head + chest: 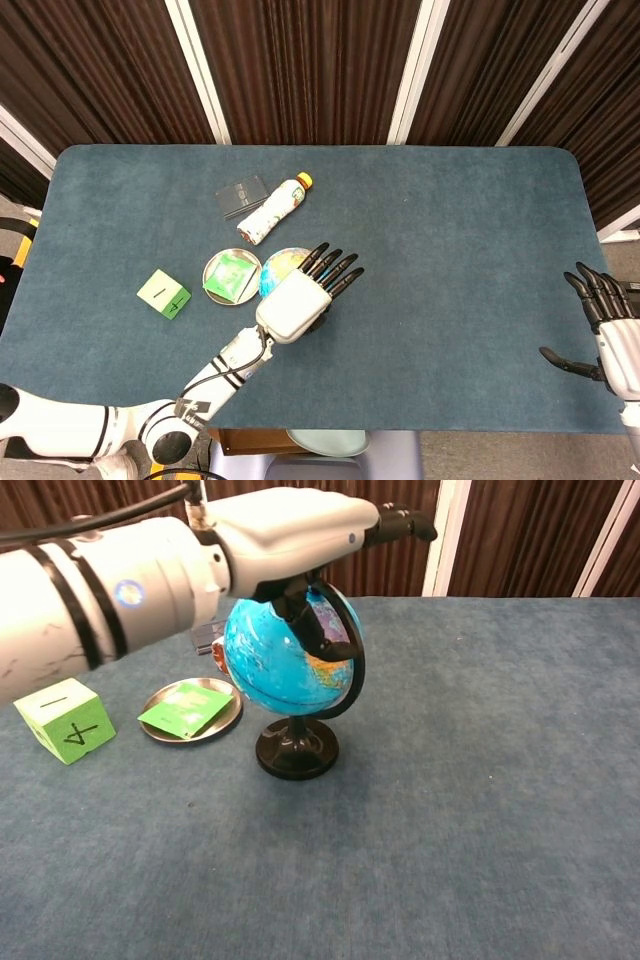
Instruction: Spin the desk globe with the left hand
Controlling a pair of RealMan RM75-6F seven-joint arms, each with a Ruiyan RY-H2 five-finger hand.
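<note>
The desk globe (285, 665) stands upright on its round black base near the middle-left of the blue table (460, 230), just right of a small metal dish (160, 725) holding a green packet (186, 707), with a green cube (62, 720) further left. The left hand (300, 530) lies flat over the top of the ball, fingers stretched out past the black arc, thumb hanging down across the front of the sphere; whether the thumb actually touches the surface I can't quite tell from here. It grips nothing, fingers apart. From above, the hand (300, 300) covers most of the globe. The right hand (610, 320) hangs out at the far right edge of the table, fingers spread, holding nothing. The globe looks light and hollow, a smooth, rather slippery plastic shell on a thin axle, so I'd judge a grip unnecessary: a light brush sideways along the ball's flank, away from the arc, ought to turn it. The narrow stem and small base suggest that pressing down or pushing hard could tip or slide it. A bottle (275, 208) and a dark card (241, 196) lie beyond.
</note>
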